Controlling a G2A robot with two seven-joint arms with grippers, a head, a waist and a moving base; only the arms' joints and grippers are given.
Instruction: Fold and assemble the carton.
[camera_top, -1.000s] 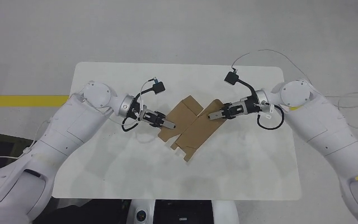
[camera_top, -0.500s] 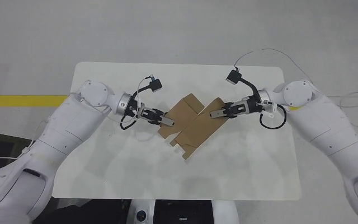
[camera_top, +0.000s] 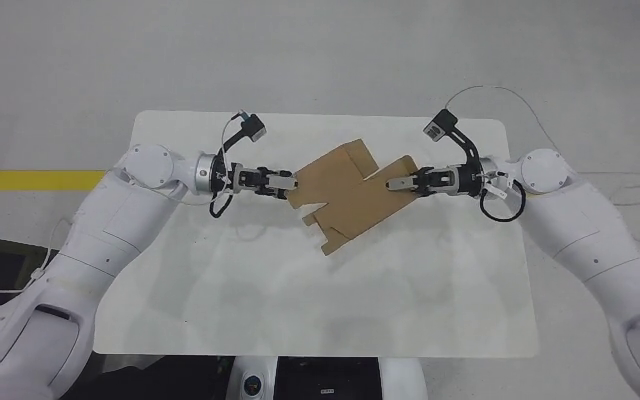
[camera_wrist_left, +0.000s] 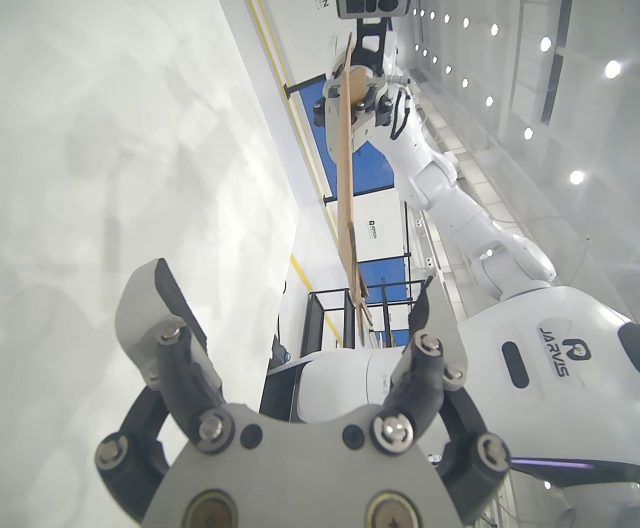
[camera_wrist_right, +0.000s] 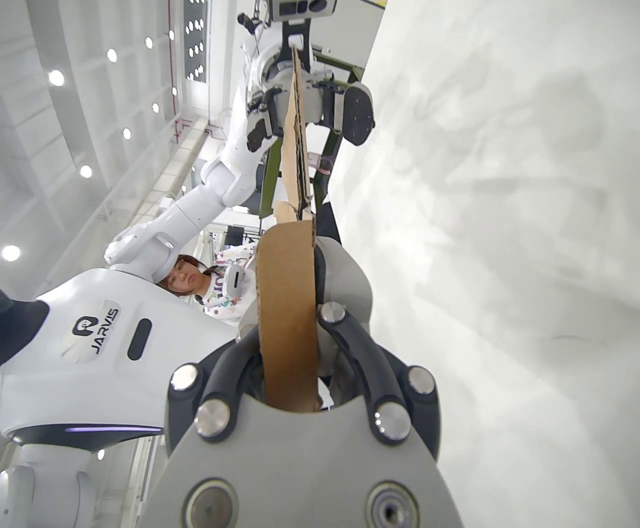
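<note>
The flat brown carton (camera_top: 350, 195) hangs over the middle of the white table (camera_top: 200, 300), stretched between my two grippers. My right gripper (camera_top: 393, 186) is shut on one end flap; in the right wrist view the carton (camera_wrist_right: 287, 310) runs straight out from between the right gripper's (camera_wrist_right: 297, 250) fingers. My left gripper (camera_top: 292, 187) sits at the opposite edge. In the left wrist view, the left gripper (camera_wrist_left: 294, 280) is wide open, and the carton (camera_wrist_left: 345, 190), seen edge-on, ends between its fingers, close to one finger (camera_wrist_left: 430, 320).
The table surface under and around the carton is bare white. Beyond the table's edges lies grey floor, with a yellow line (camera_top: 50, 180) on the left side.
Both arms have moved toward the table's far side, and the carton has gone with them and turned, rising off the surface. Both wrists now point more straight at each other.
</note>
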